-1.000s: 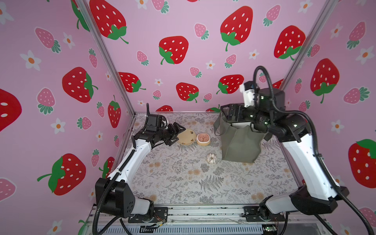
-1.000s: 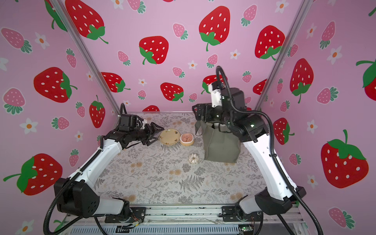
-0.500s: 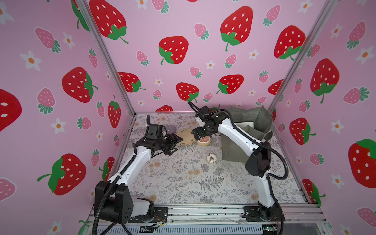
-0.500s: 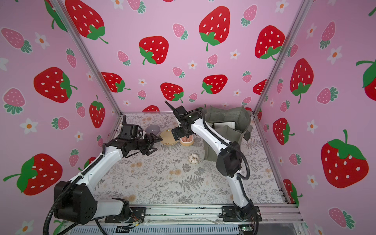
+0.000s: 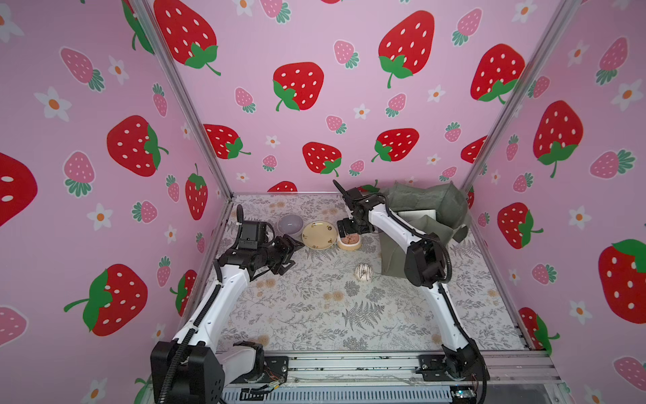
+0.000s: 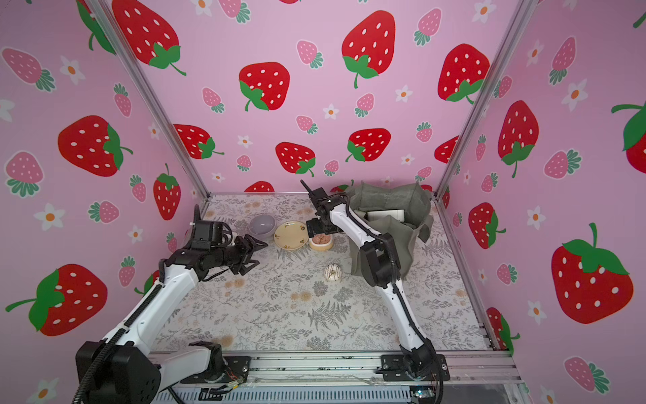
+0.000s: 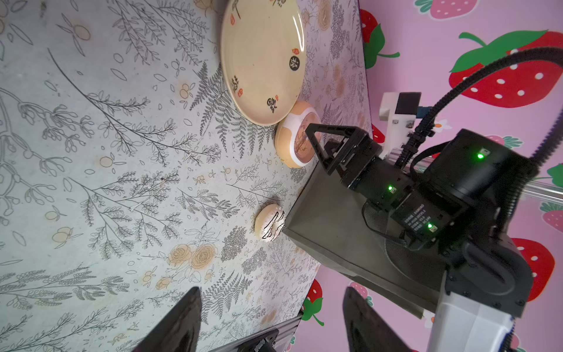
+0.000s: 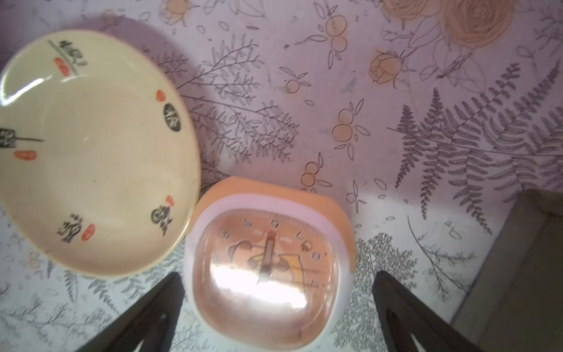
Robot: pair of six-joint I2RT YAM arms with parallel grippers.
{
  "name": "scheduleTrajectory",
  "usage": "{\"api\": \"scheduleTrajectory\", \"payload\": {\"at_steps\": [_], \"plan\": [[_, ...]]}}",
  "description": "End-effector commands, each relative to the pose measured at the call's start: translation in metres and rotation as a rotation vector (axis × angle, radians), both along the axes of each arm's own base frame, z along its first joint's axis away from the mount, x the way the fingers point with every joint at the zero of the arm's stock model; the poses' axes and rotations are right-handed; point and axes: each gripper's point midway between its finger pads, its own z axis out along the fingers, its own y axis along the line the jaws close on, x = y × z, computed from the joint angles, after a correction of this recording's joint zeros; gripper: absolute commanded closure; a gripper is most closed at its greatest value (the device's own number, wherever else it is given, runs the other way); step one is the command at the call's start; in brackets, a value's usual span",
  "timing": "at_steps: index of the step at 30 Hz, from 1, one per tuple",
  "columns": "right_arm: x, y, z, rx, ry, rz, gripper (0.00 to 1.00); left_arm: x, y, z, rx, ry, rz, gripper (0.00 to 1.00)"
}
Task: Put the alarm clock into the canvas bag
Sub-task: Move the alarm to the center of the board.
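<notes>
**Item 1. Alarm clock** point(image 8: 268, 262): small, rounded, with an orange body, a white bezel and a glazed face. It lies face up on the floral table cover, directly between the right jaws, and is not yet lifted.

**Item 2. Right gripper** point(image 8: 277, 275): jaws wide apart, one on each side of the clock. The right wrist view shows clear space on both sides, so no contact is apparent. It points down onto the clock in both top views point(image 5: 344, 229).

**Item 3. Cream plate** point(image 8: 91, 152): lies just outside one right jaw, its rim touching or overlapping the clock's edge.

**Item 4. Canvas bag** point(image 5: 451, 206): olive-grey and standing on the table with its mouth open. It sits near the clock, outside the opposite right jaw. Something pale and flat shows inside the mouth; what it is cannot be told.

**Item 5. Doughnut** point(image 7: 270, 225): iced, just beside the bag's base, well ahead of the left jaws.

**Item 6. Grey bowl** point(image 5: 290, 224): sits beyond the plate from the right jaws.

**Item 7. Left gripper** point(image 7: 271, 292): jaws apart and empty, above bare table cover, well clear of the clock.

**Step in hand:** judged to be the approach for the grasp, with the pick not begun.

**Next move calls for:** lowering until the fingers flank the clock's body, then closing squarely. The jaw on the plate side has little room, so the plate could be nudged. After that, a lift high enough to clear the soft rim of the bag.
</notes>
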Motion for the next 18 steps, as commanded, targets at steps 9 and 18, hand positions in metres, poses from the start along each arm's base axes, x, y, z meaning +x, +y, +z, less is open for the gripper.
{"api": "scheduleTrajectory", "payload": {"at_steps": [9,18], "plan": [[0.035,0.021,-0.011,0.234,0.007,-0.084,0.0,-0.011,0.006,-0.01,0.023,0.04,0.013,0.26],[-0.005,0.007,-0.031,0.182,0.132,-0.122,0.0,-0.01,0.003,-0.023,-0.005,0.058,0.014,0.24]]}}
